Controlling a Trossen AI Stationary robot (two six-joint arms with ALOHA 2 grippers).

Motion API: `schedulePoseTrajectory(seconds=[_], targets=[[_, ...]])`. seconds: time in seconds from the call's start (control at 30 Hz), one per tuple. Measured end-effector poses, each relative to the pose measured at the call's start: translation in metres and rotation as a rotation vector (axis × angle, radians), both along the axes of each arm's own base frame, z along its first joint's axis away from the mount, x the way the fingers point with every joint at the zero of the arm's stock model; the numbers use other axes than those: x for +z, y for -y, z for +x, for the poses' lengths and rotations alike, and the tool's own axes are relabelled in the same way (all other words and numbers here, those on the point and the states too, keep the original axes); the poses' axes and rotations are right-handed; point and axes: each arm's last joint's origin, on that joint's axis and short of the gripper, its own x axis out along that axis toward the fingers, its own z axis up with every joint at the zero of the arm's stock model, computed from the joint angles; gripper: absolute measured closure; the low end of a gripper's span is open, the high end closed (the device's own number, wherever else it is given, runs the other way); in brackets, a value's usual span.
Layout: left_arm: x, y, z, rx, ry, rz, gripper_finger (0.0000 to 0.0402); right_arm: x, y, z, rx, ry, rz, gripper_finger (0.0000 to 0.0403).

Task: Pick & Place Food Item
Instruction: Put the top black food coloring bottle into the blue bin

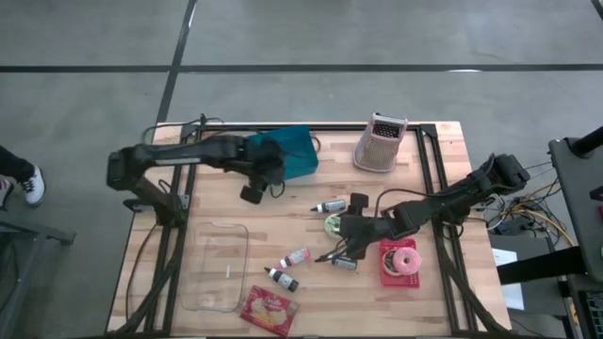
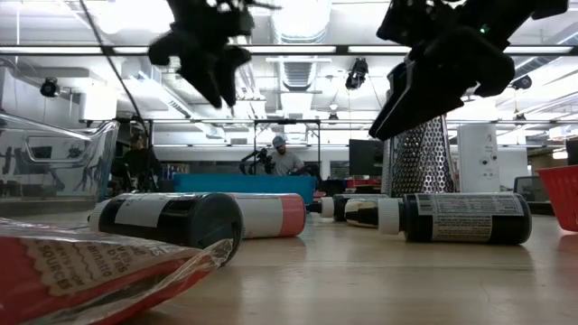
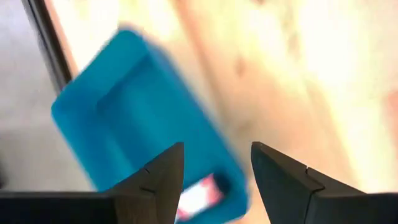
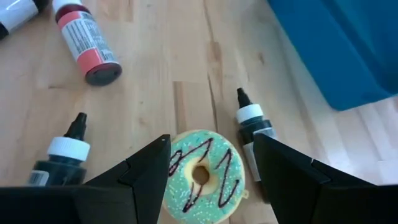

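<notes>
Your wooden table (image 1: 311, 235) from above: the blue bin (image 1: 292, 153) sits at the far edge under the left gripper (image 1: 252, 193), a clear tray (image 1: 218, 266) lies near the front holding nothing you can make out, and a red tray (image 1: 400, 264) carries a pink donut (image 1: 405, 262). From table height, bottles (image 2: 465, 218) lie on their sides. Your left wrist view shows open fingers above that bin. In your right wrist view, the right gripper (image 4: 211, 163) stands open in the air above the green donut (image 4: 200, 175), not clamped.

Both arms' fingers (image 4: 149, 171) apart
</notes>
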Motion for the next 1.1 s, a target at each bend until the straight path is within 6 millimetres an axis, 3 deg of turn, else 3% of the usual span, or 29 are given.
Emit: schedulePoseTrajectory(seconds=[0.17, 0.47, 0.67, 0.83, 1.1], targets=[[0.003, 0.014, -0.029, -0.003, 0.183, -0.096, 0.0213, -0.001, 0.013, 0.004, 0.032, -0.033, 0.058, 0.0177], [-0.026, 0.04, -0.076, 0.072, 0.5, -0.227, 0.0213, -0.002, 0.048, 0.011, 0.05, -0.071, 0.115, 0.0177], [-0.041, 0.059, -0.095, 0.057, 0.775, -0.306, 0.0213, -0.003, 0.075, 0.013, 0.055, -0.088, 0.192, 0.0177], [-0.055, 0.068, -0.109, 0.057, 0.957, -0.255, 0.0213, 0.002, 0.093, 0.018, 0.055, -0.136, 0.212, 0.0177], [-0.071, 0.072, -0.121, 0.117, 1.054, -0.205, 0.0213, 0.004, 0.103, 0.044, 0.103, -0.231, 0.196, 0.0177]])
